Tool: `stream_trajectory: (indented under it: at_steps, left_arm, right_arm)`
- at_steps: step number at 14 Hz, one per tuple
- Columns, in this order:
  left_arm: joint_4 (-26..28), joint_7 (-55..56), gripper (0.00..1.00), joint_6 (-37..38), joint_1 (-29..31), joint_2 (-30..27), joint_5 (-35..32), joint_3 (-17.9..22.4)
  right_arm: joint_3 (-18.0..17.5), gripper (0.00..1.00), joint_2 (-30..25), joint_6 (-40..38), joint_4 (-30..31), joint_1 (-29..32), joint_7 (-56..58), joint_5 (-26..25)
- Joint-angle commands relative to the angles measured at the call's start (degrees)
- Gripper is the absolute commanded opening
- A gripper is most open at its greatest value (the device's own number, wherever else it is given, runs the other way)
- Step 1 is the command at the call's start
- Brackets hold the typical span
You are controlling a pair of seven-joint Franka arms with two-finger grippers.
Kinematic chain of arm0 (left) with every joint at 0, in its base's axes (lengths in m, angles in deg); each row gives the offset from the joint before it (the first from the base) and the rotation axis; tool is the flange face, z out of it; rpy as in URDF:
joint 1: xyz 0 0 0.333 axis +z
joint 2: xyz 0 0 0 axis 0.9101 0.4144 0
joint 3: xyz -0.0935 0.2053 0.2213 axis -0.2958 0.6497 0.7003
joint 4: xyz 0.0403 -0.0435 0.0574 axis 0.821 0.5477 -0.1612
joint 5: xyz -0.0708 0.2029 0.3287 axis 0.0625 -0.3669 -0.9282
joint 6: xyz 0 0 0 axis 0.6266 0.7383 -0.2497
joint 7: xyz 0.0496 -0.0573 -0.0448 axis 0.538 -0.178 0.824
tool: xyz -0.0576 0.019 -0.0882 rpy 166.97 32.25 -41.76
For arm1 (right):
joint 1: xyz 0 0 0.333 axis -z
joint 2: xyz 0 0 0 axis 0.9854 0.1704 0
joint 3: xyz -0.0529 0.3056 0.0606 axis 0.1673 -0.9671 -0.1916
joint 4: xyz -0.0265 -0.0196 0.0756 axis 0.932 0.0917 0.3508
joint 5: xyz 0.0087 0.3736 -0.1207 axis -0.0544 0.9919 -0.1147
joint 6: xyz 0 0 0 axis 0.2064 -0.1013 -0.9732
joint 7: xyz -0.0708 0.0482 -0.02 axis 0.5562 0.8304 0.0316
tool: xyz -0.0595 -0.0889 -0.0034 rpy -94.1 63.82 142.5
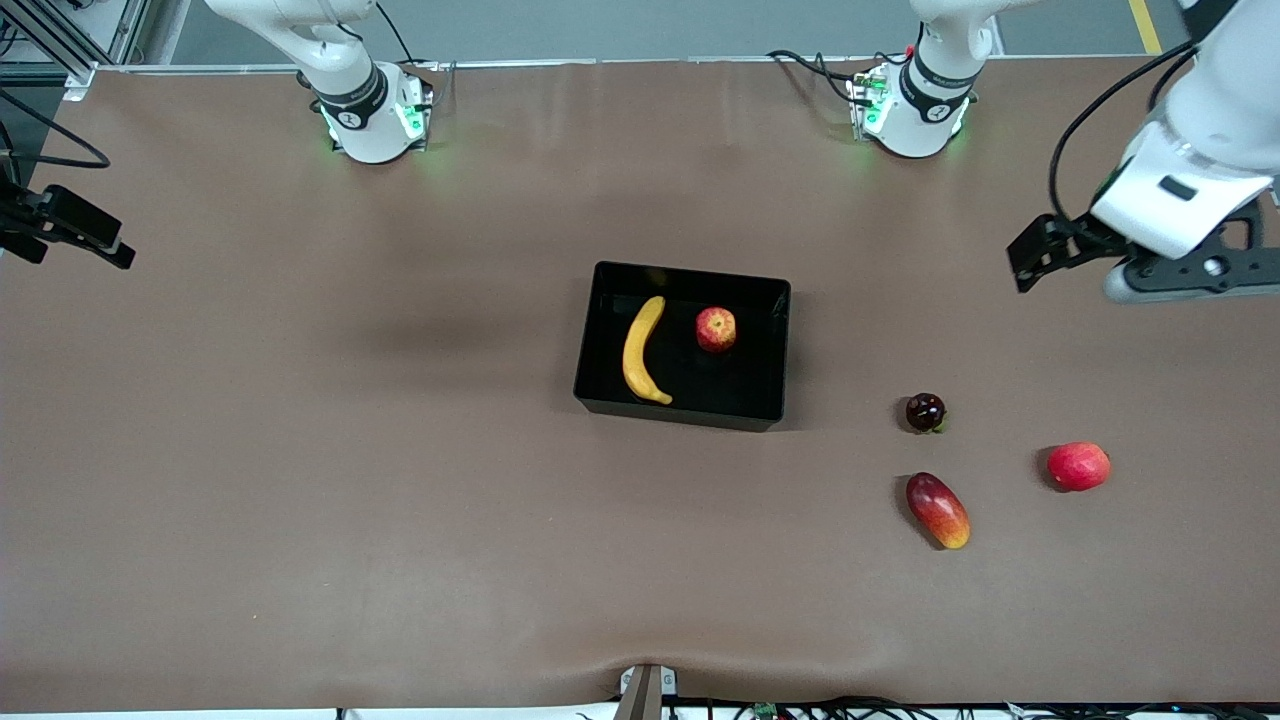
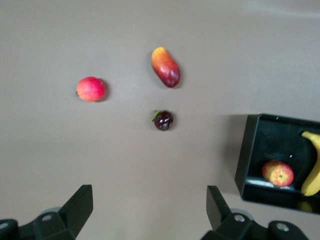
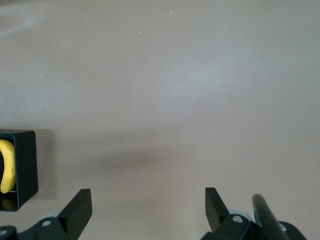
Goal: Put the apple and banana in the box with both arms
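The black box [image 1: 742,388] sits mid-table. Inside it lie the yellow banana [image 1: 642,350] and, beside it toward the left arm's end, the red-and-yellow apple [image 1: 716,329]. My left gripper [image 1: 1040,255] hangs open and empty over bare table at the left arm's end, apart from the box. In the left wrist view its jaws [image 2: 150,205] stand wide, with the box [image 2: 248,150], the apple [image 2: 278,173] and the banana [image 2: 313,165] off to one side. My right gripper [image 1: 75,232] is open and empty at the right arm's end. The right wrist view shows its wide jaws [image 3: 148,207] and one box corner [image 3: 27,167] with the banana [image 3: 6,166].
Three loose fruits lie on the brown table toward the left arm's end, nearer the front camera than the box: a dark round fruit [image 1: 925,412], an elongated red-and-yellow fruit [image 1: 937,510] and a plain red fruit [image 1: 1078,466].
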Motion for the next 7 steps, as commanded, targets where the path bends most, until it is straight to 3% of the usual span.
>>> stream_trajectory:
  at_steps: [1,7]
  left_arm:
    - [1.9,-2.0,1.0,3.3,-8.9,-3.5,2.4,10.6]
    - [6.0,-9.9,1.0,3.5,-11.7,-7.9,6.6,19.4]
  right_arm:
    - [-0.1,1.0,0.0,-0.4,-0.4,0.3,0.0,0.6]
    - [-0.1,1.0,0.0,-0.4,-0.4,0.2,0.0,0.6]
